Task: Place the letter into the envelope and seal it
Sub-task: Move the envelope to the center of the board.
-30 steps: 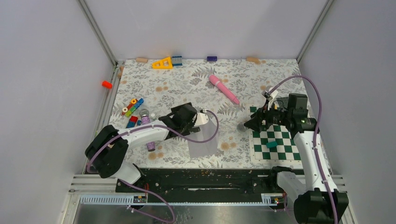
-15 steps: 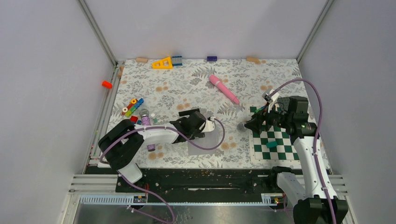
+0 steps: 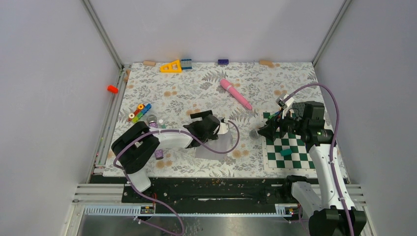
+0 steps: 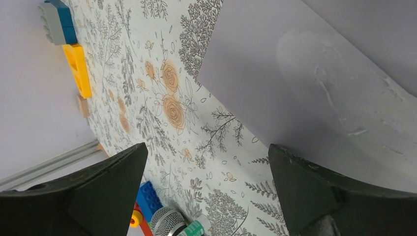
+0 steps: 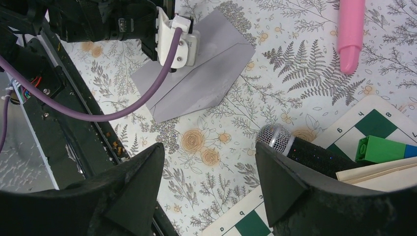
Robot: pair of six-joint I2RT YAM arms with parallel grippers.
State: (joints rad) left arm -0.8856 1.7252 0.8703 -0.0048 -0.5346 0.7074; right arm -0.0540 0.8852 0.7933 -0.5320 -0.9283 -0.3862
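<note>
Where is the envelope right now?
In the top view, the envelope lies flat, front and centre, beneath the left gripper and left of the checkerboard mat.

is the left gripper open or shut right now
Open. In the left wrist view the left gripper has its fingers wide apart, gripping nothing; the envelope lies beyond them.

The left arm's elbow swung inward toward the table's middle, and the left gripper (image 4: 206, 152) slid rightward over the envelope (image 3: 222, 143), whose visible grey patch shrank from tall to shorter and wider.
</note>
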